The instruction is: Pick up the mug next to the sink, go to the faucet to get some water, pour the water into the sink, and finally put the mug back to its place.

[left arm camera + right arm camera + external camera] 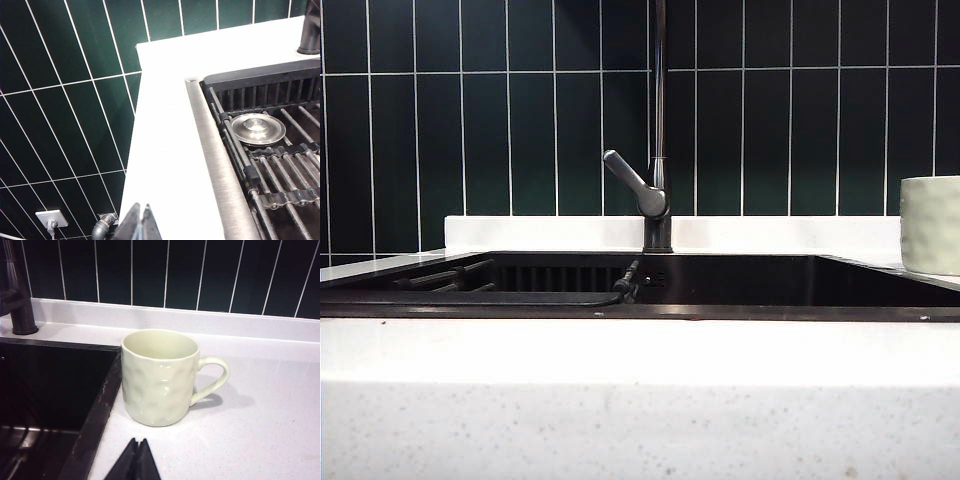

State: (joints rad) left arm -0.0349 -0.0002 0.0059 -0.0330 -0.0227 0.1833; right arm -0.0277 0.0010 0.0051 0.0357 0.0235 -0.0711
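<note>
The cream dimpled mug [160, 377] stands upright on the white counter right beside the sink rim [97, 410], handle turned away from the basin; it also shows at the right edge of the exterior view as the mug [930, 225]. My right gripper [138, 441] is shut and empty, a short way in front of the mug. The black sink [740, 285] spans the exterior view with the faucet [658, 130] rising behind its middle. My left gripper [141, 206] is shut and empty over the counter at the sink's other end. Neither arm shows in the exterior view.
A roll-up drying rack [280, 170] lies over the sink's left end with a round metal drain cover [257, 128] on it. Dark green tiled wall [470, 110] backs the counter. A wall socket [51, 219] and pipe elbow [102, 227] sit below the counter's left edge.
</note>
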